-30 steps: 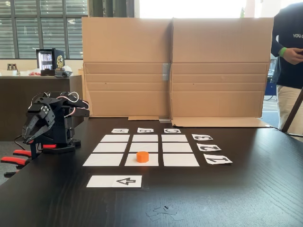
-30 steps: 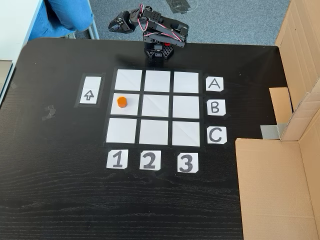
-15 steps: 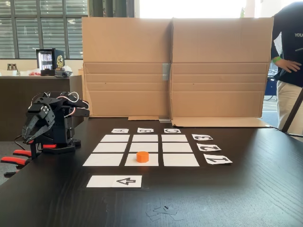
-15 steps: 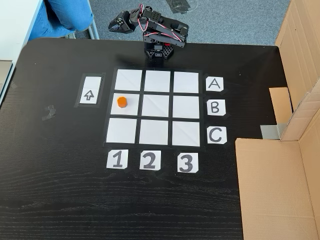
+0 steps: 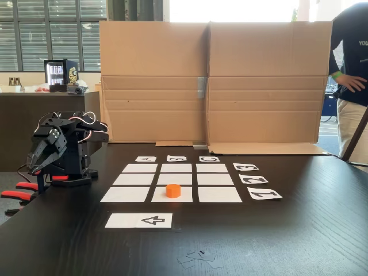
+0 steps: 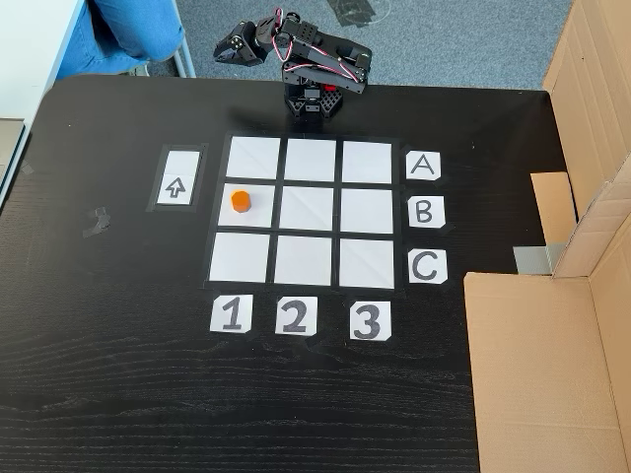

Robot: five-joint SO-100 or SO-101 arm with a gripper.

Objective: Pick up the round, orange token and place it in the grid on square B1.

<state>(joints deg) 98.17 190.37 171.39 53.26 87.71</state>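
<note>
both fixed views sharp, daylight, no motion blur. low view: window (image 5: pixel 230 10) behind the cardboard wall (image 5: pixel 213 80) blown out white, backlit, soft sheen on the dark table (image 5: pixel 310 230). top-down view: even, flat light, faint shadows, no glare, white grid (image 6: pixel 310 211) slightly hot, edges undistorted.

One fixed view sits low at table edge, facing the cardboard wall (image 5: pixel 213 86); the other looks steeply down — both share the grid (image 6: pixel 310 211), labels, arm base (image 6: pixel 314 99).
</note>
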